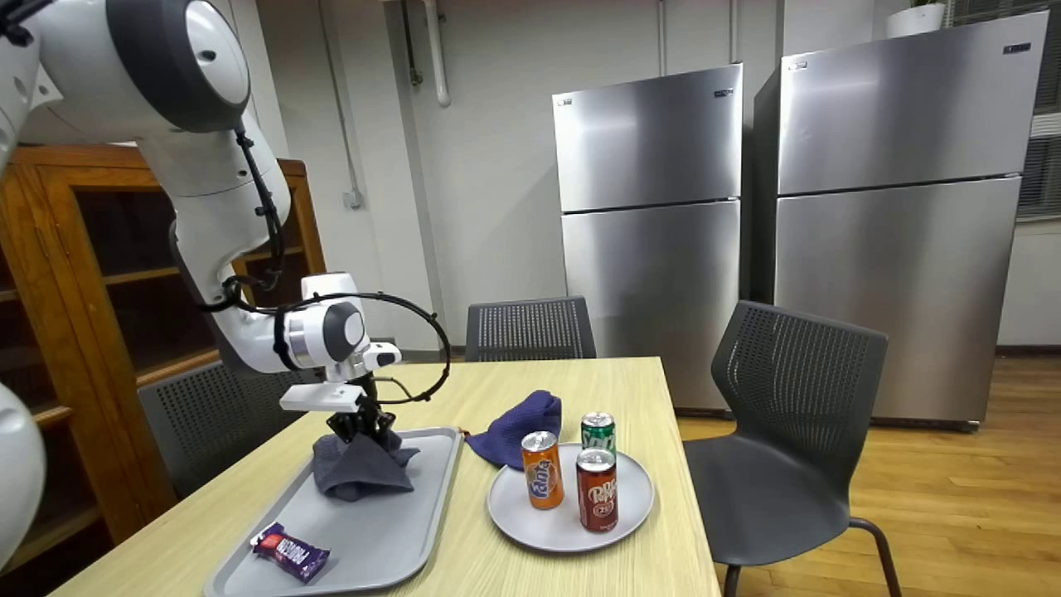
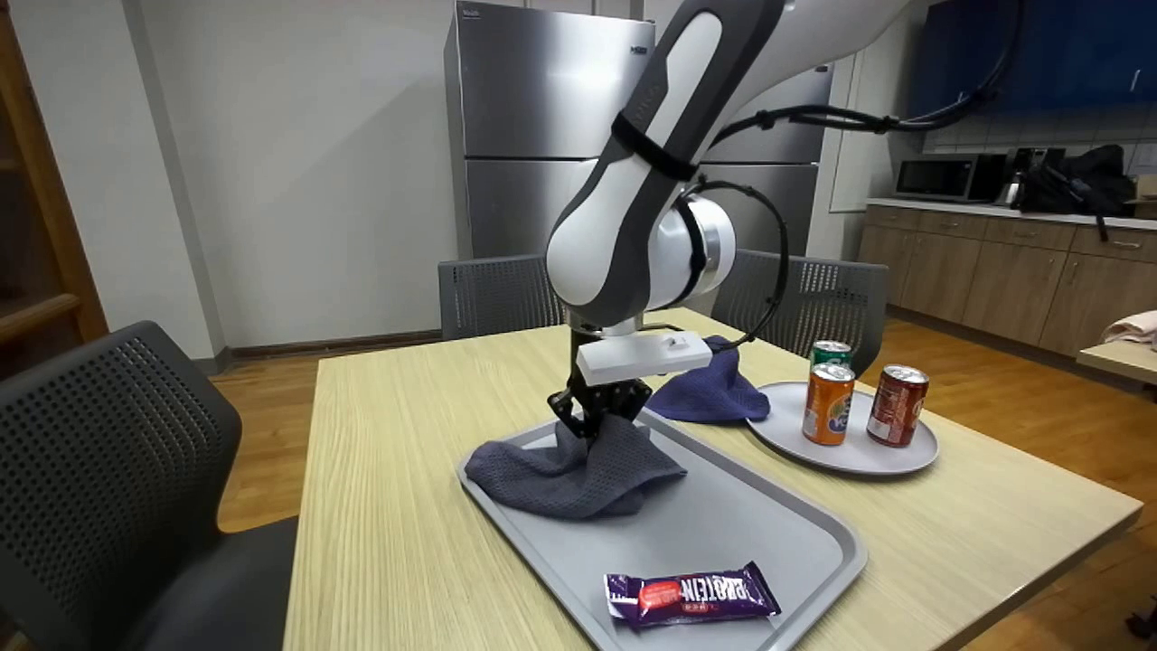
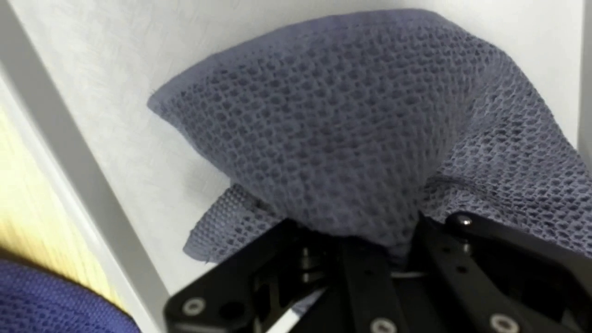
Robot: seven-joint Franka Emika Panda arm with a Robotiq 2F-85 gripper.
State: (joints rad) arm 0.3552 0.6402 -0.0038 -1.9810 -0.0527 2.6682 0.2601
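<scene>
In an exterior view, the black two-finger gripper (image 1: 363, 429) points down from the white jointed arm (image 1: 311, 336), pinching the dark grey waffle-weave cloth (image 1: 362, 471), which lies bunched on the light grey rectangular tray (image 1: 381, 535). On the same tray, well apart from the cloth: a purple-wrapped protein bar (image 1: 290, 551). On the pale wood-grain table (image 1: 613, 385), a round grey plate (image 1: 518, 524) bears an orange Fanta can (image 1: 543, 470) and a dark red Dr Pepper can (image 1: 597, 489); behind them a green can (image 1: 598, 432), base hidden. A crumpled navy-blue cloth (image 1: 518, 427) lies just beside the plate.

In an exterior view, the grip shows as a peak of fabric gathered at the gripper's lower end; folds spread over the tray, one reaching its rim. The protein bar lies toward the opposite end. A dark grey perforated-back chair (image 2: 108, 470) stands beside the table.

In the wrist view, the fingers (image 3: 455, 268) show at the bottom edge, pressed onto a gathered fold, tips mostly covered. Part of the navy-blue cloth lies beyond the tray's rim.
</scene>
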